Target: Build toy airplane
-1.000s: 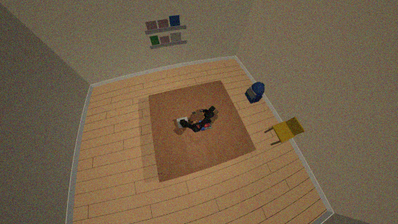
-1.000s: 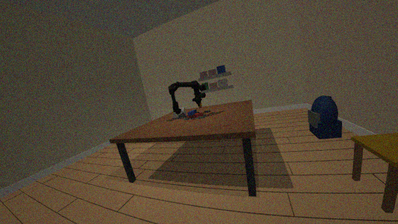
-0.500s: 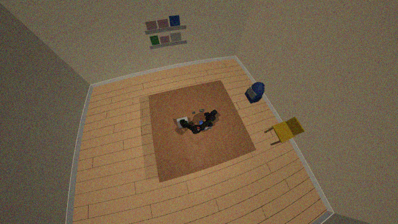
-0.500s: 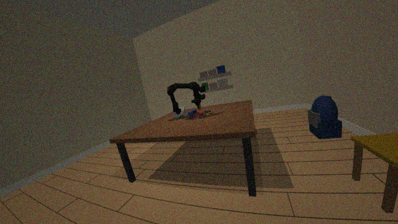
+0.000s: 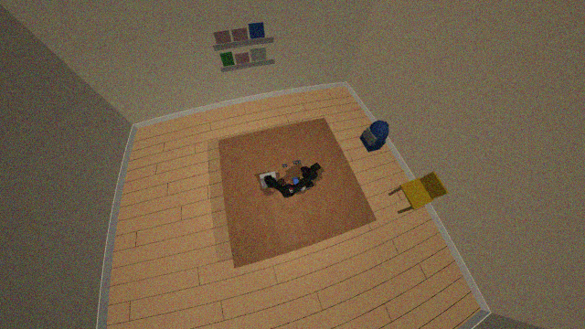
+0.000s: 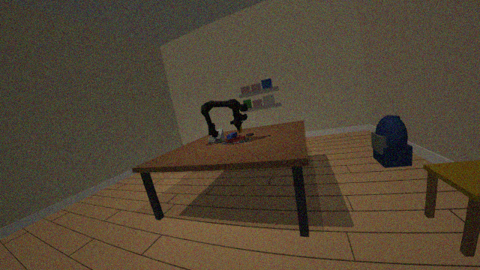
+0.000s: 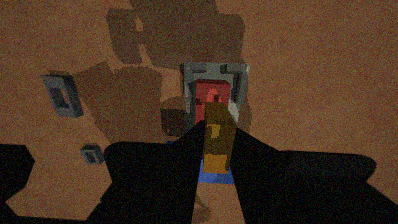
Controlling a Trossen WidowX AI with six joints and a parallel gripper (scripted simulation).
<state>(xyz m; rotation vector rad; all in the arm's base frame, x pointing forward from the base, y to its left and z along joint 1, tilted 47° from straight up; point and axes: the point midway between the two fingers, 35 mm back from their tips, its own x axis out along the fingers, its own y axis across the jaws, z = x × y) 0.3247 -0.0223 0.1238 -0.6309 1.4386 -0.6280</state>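
Observation:
My gripper (image 7: 213, 125) (image 6: 240, 127) is shut on the yellow tail fin (image 7: 218, 162), held upright above the tail end of the fuselage. The red fuselage (image 7: 204, 90) (image 6: 240, 139) lies in the grey jig cradle (image 7: 188, 80); its tail socket shows just beyond the fin in the wrist view. The blue wing (image 7: 216, 178) (image 6: 232, 135) lies across the fuselage, mostly hidden behind the fin and fingers in the wrist view. Whether the fin's tab touches the fuselage cannot be told.
Two grey holders, a larger one (image 7: 62, 95) and a smaller one (image 7: 92, 154), stand on the table (image 7: 310, 90) (image 6: 270, 151) left of the cradle in the wrist view. A white object (image 5: 267, 179) stands by the arm's base.

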